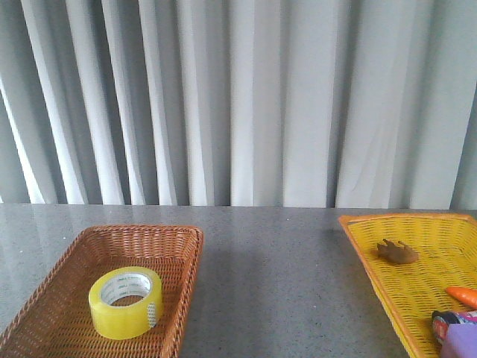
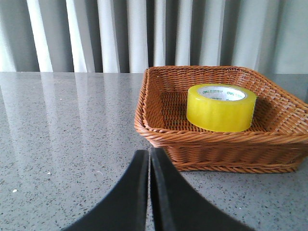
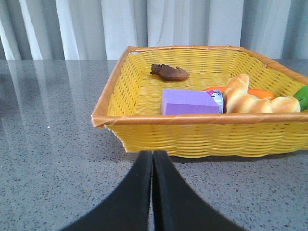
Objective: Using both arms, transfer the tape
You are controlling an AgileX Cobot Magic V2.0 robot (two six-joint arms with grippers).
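Observation:
The yellow tape roll (image 1: 126, 302) lies flat in a brown wicker basket (image 1: 182, 287) at the front left of the table. It also shows in the left wrist view (image 2: 221, 107), inside the basket (image 2: 159, 132). My left gripper (image 2: 149, 156) is shut and empty, low over the grey table, short of the basket's near corner. My right gripper (image 3: 153, 158) is shut and empty, just in front of the yellow basket (image 3: 192, 134). Neither arm shows in the front view.
The yellow basket (image 1: 373, 265) stands at the front right and holds a purple block (image 3: 190, 102), a brown lump (image 3: 169, 72), a bread piece (image 3: 250, 98), an orange carrot (image 3: 262, 93) and something green (image 3: 303, 95). Grey curtains hang behind the table.

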